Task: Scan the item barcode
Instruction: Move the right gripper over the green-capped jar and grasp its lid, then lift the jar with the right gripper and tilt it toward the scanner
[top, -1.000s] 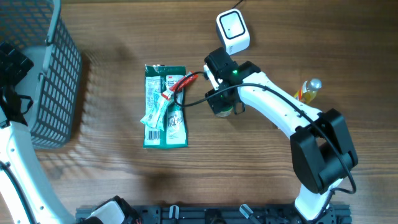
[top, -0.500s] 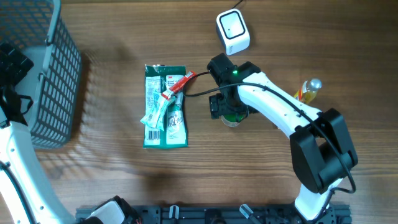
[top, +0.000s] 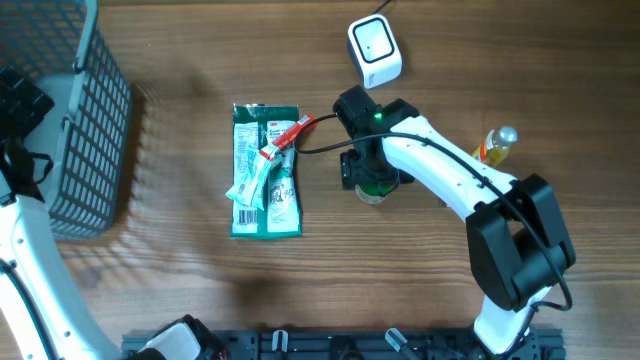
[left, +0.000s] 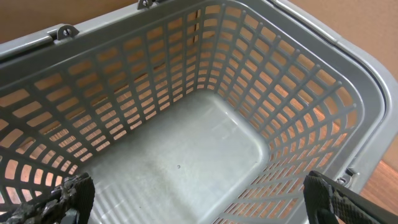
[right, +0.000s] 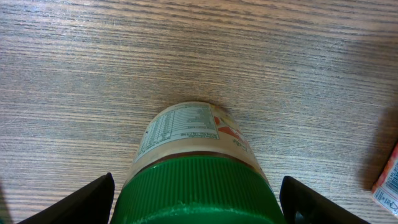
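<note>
We find the jar (right: 186, 134) upright on the tabletop (right: 74, 56), near the middle. The right pincer (right: 196, 202) straddles its green lid (right: 196, 177) from above. Its fingers (right: 93, 199) sit right at the lid's edges, though we cannot tell whether they press or stand just clear. We judge this top-down approach suits lifting the jar and turning its label toward the scanner (top: 374, 48) at 12 o'clock (the green packets (top: 265, 170) at 9 o'clock lie apart). The left pincer (left: 205, 199) hangs spread wide over the basket (left: 348, 81), likely parked clear of the work.
</note>
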